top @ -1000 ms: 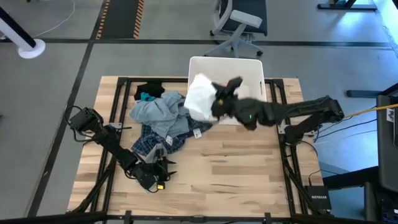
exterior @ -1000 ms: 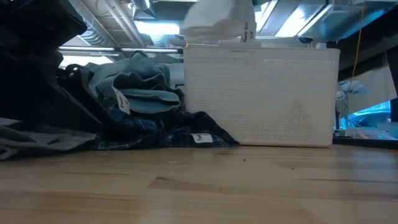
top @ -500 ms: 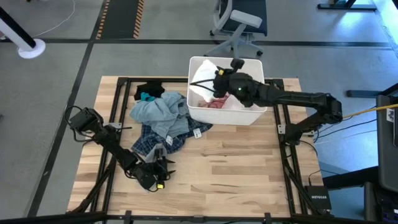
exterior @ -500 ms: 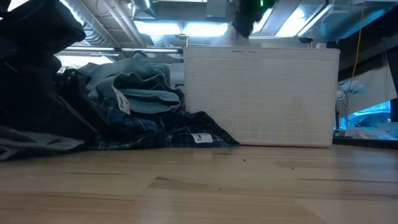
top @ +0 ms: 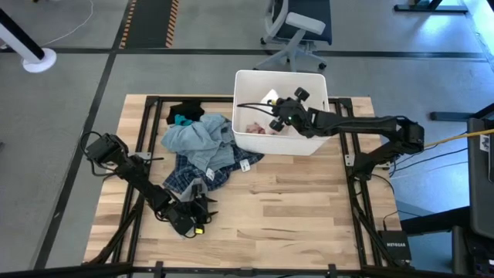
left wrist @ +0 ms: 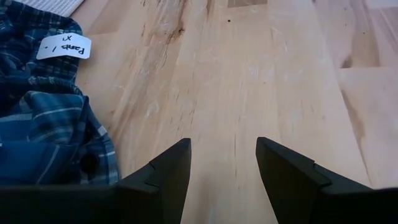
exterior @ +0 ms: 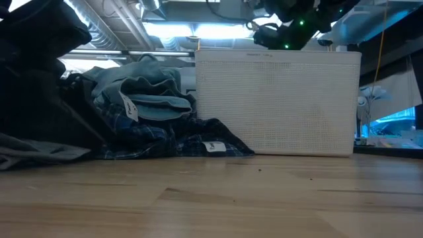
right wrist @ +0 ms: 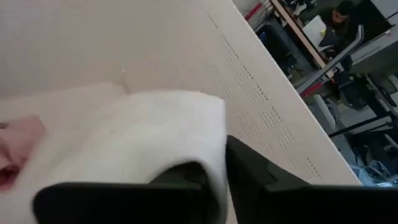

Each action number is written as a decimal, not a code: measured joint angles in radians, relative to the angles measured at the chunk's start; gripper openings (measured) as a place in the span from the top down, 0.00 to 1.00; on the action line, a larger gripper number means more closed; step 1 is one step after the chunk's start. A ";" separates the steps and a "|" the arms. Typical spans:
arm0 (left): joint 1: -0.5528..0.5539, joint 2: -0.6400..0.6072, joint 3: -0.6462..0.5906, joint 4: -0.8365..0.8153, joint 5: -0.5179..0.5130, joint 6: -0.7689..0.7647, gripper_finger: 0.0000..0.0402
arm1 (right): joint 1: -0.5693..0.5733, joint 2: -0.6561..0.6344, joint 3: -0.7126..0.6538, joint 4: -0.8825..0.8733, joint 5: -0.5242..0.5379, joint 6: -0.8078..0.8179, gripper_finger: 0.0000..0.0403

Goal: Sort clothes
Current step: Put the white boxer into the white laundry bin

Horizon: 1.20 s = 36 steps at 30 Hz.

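The clothes lie heaped at the table's far left: a light blue-grey garment (top: pixel 197 139) on top of a dark blue plaid one (top: pixel 193 174), with black (top: pixel 184 110) and teal (top: pixel 181 120) pieces behind. My right gripper (top: pixel 272 118) reaches down into the white bin (top: pixel 279 75). White garment cloth (right wrist: pixel 143 124) shows between its fingers, and a pink garment (top: pixel 255 128) lies beside it. My left gripper (left wrist: pixel 222 162) rests open near the table's front left, over bare wood beside the plaid garment (left wrist: pixel 43 124). My right gripper has a rounded fold of the white garment (right wrist: pixel 208 146) between its two fingers. It comes slanting down into the bin from the table's right. The cloth lies slack in the bin next to the pink garment (right wrist: pixel 18 149); how many layers are held does not show.
The bin (exterior: pixel 277 99) stands at the table's far middle, its wall hiding what is inside in the low view. The plaid garment's tagged edge (exterior: pixel 213 147) lies against the bin's foot. Bare wood (top: pixel 293 208) spreads across the near and right parts of the table.
My right gripper has carried the white garment from above the bin's left rim down into the bin, moving toward the table's far edge and rolling as it went. The garment, first bunched high above the rim, now lies low inside the bin.
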 joint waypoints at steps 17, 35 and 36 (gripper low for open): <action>0.000 0.000 0.000 0.004 0.000 -0.019 0.56 | 0.060 0.000 0.297 -0.336 0.026 -0.159 0.42; 0.000 0.000 0.000 0.006 0.012 -0.059 0.56 | 0.186 -0.001 0.558 -1.173 -0.131 -0.023 0.41; 0.000 0.000 0.000 0.006 0.012 -0.061 0.56 | 0.186 -0.001 0.553 -1.172 -0.136 -0.013 0.41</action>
